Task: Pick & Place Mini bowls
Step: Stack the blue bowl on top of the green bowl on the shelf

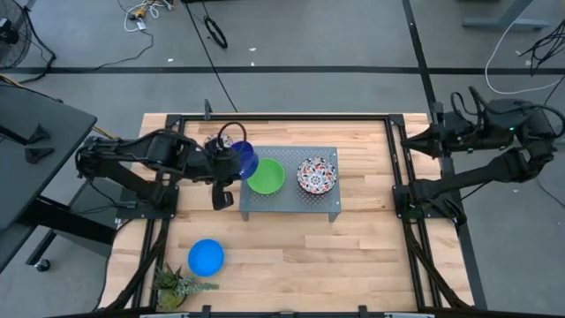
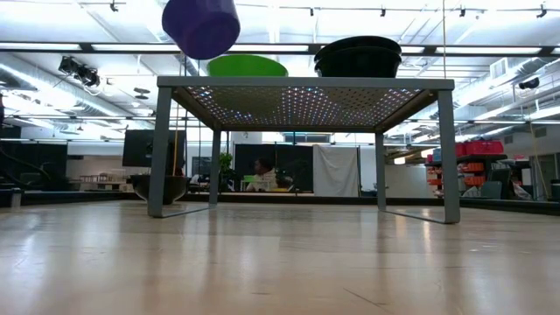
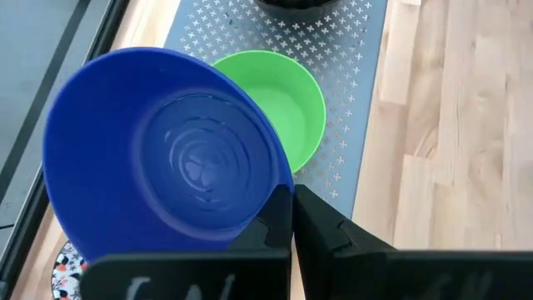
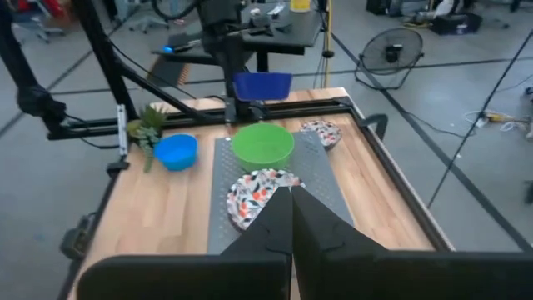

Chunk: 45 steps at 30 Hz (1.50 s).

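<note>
Between the pinched fingers of the left gripper (image 3: 291, 218), the smooth dark blue bowl (image 3: 166, 158) is hanging tilted over the perforated metal tray (image 1: 291, 205), beside the glossy green bowl (image 1: 266, 176); the right wrist view is showing its own closed, empty right gripper (image 4: 291, 208)

Dark blue bowl (image 1: 244, 160) tilted, lifted at tray's edge; green bowl (image 1: 266, 176) and floral bowl (image 1: 317, 175) upright on tray; bright blue bowl (image 1: 206, 257) on worktop.

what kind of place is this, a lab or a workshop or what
Probably a robotics lab in a large open industrial hall: a wooden table in a black frame, ceiling strip lights and ducts, cables trailing across the grey floor.
</note>
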### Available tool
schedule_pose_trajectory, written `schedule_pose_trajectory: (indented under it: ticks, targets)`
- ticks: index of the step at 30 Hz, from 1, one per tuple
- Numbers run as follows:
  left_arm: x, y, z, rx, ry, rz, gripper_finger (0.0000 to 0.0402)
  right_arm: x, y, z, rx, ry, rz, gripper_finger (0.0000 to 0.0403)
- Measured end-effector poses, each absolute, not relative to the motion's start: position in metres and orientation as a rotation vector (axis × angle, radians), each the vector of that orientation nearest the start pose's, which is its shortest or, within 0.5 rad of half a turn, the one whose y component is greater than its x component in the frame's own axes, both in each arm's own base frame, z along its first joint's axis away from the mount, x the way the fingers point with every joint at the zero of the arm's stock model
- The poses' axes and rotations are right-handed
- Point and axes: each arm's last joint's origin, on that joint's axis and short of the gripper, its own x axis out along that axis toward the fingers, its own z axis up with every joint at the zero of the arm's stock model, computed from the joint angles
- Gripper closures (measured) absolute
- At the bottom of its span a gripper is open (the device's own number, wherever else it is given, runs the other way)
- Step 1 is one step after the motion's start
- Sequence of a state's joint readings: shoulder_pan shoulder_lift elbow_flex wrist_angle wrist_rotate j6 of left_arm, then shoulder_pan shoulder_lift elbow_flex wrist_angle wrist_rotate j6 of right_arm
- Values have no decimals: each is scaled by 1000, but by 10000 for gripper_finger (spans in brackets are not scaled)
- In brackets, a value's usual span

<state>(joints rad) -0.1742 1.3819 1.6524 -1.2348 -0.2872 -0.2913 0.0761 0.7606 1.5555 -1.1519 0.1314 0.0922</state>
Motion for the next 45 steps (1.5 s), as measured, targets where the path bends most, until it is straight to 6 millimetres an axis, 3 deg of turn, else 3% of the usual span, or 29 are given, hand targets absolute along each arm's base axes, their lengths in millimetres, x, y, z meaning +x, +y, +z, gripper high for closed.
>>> schedule_pose_trajectory:
  ticks: [11, 29, 38, 45]
  targets:
    - [247, -33, 407, -45, 901, 231, 400, 28, -1, 466, 93, 338, -41, 403]
    - [263, -34, 417, 91, 754, 39, 400, 27, -1, 466, 122, 337, -45, 387]
    - [274, -27, 408, 133, 805, 3, 400, 27, -1, 466, 145, 337, -49, 385]
    - [295, -24, 389, 207, 872, -43, 400, 27, -1, 466, 145, 338, -50, 385]
